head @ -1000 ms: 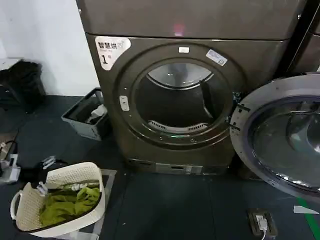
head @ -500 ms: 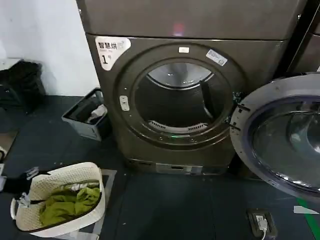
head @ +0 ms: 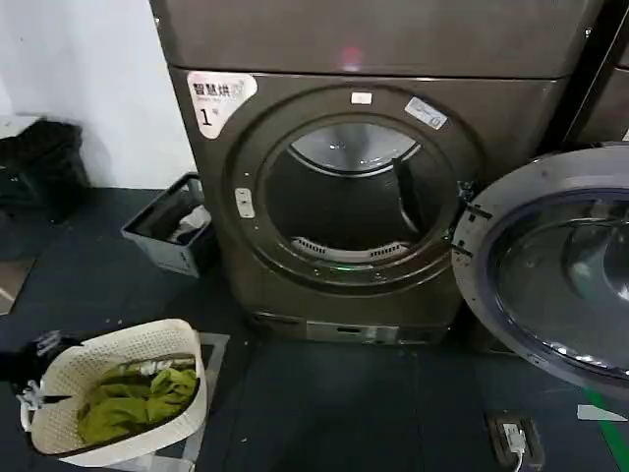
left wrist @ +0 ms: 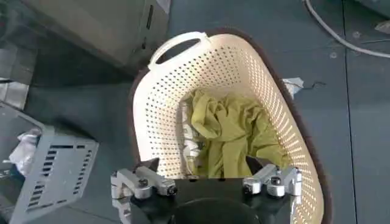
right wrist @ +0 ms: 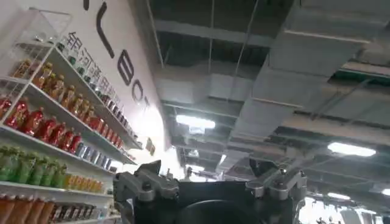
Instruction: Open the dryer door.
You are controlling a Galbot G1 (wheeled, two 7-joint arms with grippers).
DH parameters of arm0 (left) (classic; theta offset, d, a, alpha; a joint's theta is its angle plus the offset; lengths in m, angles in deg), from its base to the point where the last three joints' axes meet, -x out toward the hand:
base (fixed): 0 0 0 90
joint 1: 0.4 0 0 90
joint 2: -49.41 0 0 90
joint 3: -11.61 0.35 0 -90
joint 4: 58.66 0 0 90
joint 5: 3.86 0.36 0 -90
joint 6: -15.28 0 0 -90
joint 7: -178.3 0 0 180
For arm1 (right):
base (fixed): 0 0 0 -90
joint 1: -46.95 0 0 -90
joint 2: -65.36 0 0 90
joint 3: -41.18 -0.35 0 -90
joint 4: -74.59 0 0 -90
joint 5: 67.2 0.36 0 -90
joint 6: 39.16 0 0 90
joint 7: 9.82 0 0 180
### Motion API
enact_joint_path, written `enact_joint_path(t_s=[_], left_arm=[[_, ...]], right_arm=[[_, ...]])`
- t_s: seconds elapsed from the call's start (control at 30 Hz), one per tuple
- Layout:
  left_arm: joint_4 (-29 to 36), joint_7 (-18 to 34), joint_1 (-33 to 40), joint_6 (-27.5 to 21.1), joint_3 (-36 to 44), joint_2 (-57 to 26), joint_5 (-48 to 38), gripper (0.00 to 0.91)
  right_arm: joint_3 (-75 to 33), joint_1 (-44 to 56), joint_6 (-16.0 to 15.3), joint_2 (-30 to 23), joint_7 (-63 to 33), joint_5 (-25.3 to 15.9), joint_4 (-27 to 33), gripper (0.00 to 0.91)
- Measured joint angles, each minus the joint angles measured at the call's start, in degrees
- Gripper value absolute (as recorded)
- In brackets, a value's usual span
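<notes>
The dryer door point(head: 550, 265) already hangs fully swung out, far from both tools. Over the past second the left tool point(left wrist: 204, 176), jaws spread and empty, has drawn back low over the laundry basket point(left wrist: 244, 67). The right tool point(right wrist: 207, 179) points at the ceiling, spread, empty. The opening looks done.

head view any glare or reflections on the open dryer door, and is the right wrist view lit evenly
Head view: the dryer door glass carries pale reflections, its grey inner rim evenly lit. Right wrist view: bright ceiling lights bloom against dark ceiling, uneven.
</notes>
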Motion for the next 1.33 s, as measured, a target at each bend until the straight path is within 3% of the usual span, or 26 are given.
enact_joint_path(t_s=[1.33], left_arm=[[-0.02, -0.26, -0.11, 2.24, 0.55, -0.5, -0.62, 0.907]], right_arm=[[-0.1, 0.17, 0.01, 0.36, 0.02, 0.08, 0.05, 0.907]])
